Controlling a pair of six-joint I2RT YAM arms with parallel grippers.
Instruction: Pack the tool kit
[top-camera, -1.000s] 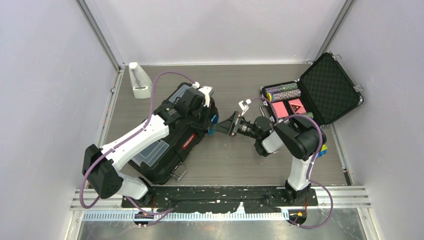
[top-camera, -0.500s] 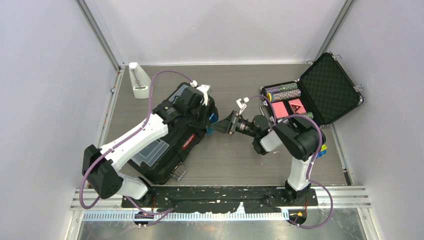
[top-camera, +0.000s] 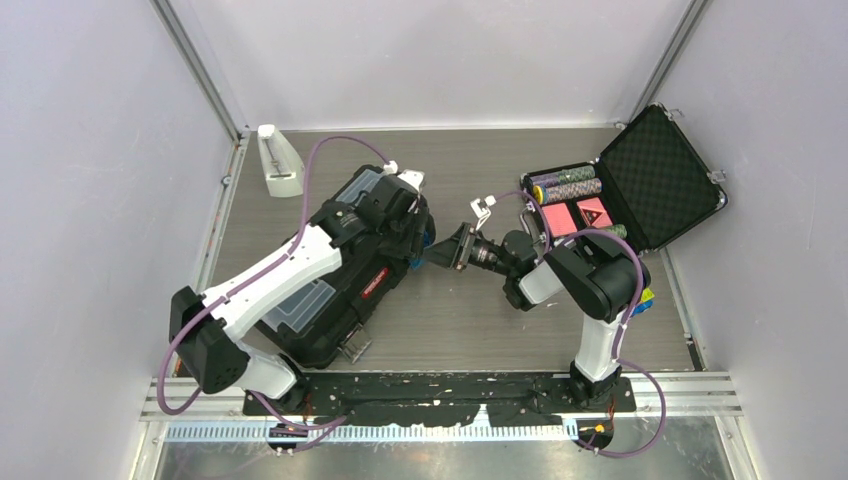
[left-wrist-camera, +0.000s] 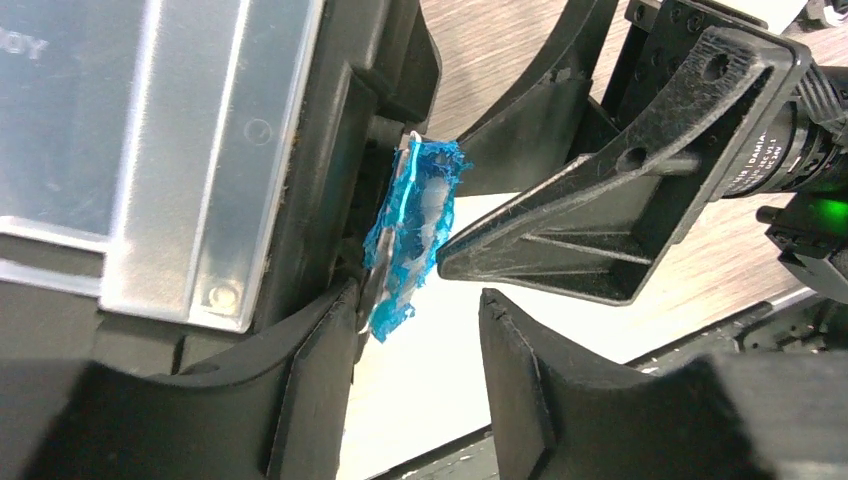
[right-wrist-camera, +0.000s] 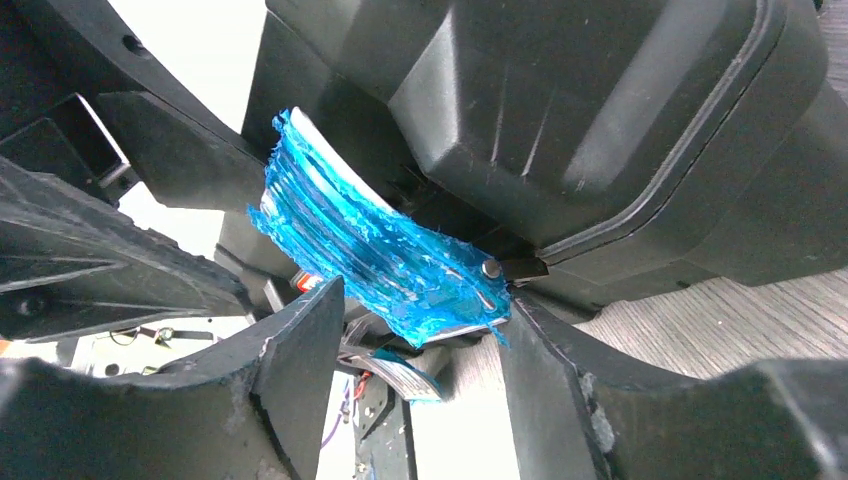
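Observation:
The black toolbox (top-camera: 340, 285) lies closed at the left, its clear grey lid compartments (left-wrist-camera: 150, 130) facing up. My left gripper (top-camera: 418, 228) rests over its right end, open, one finger against the box edge beside a blue latch (left-wrist-camera: 410, 235). In the left wrist view the gripper (left-wrist-camera: 418, 300) holds nothing. My right gripper (top-camera: 440, 256) points left at the same latch (top-camera: 425, 245). In the right wrist view it (right-wrist-camera: 422, 300) is open with the blue latch (right-wrist-camera: 380, 255) between its fingertips. Screwdrivers, pliers and hammer are out of view.
A smaller foam-lined black case (top-camera: 650, 175) stands open at the back right with poker chips (top-camera: 565, 185) inside. A white object (top-camera: 278, 160) stands at the back left. Enclosure walls surround the table.
The right gripper has edged left and slightly back, closer to the blue latch. The left gripper has shifted a little over the toolbox's right end.

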